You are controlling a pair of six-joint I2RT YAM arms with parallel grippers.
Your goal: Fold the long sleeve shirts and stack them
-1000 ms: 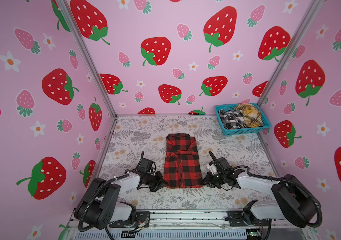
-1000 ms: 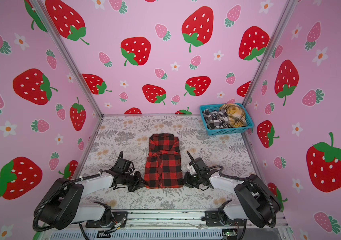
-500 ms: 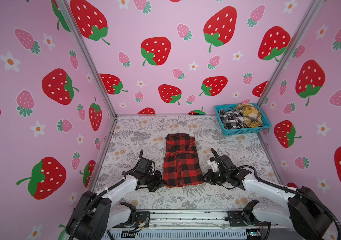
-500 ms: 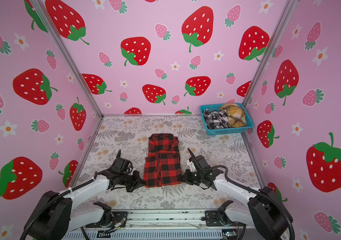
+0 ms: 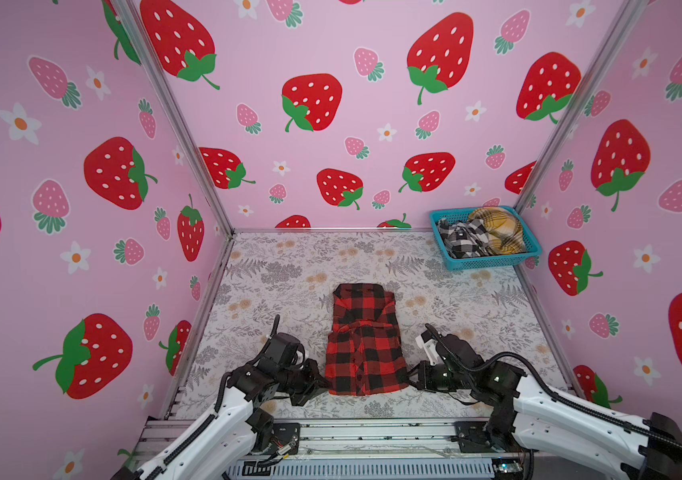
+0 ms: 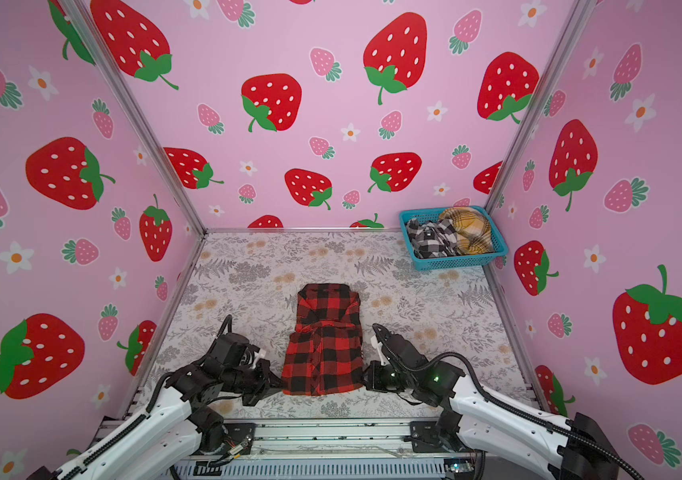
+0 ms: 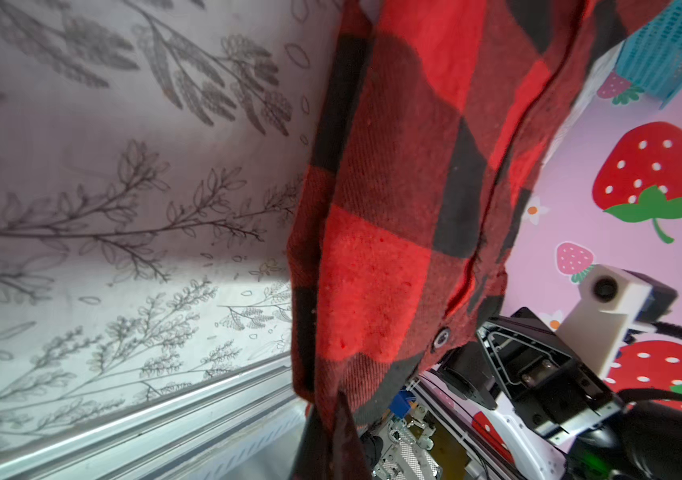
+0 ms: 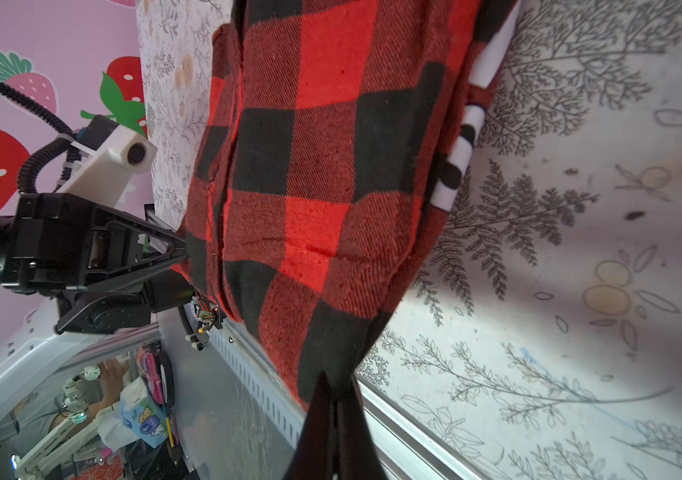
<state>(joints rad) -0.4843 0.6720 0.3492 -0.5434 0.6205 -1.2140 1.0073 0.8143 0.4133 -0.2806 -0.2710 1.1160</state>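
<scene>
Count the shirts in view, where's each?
3. The red-and-black shirt lies folded in the middle of the table; the black-and-white shirt and the mustard shirt sit bunched in the teal basket in the far right corner. More may be buried underneath.

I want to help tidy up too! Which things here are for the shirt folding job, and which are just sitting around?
For the job: red-and-black shirt, pinched at its near corners by the left gripper and right gripper; black-and-white shirt; yellow plaid shirt.
Just there: teal basket holding those two shirts; floral table cover; strawberry walls.
</scene>
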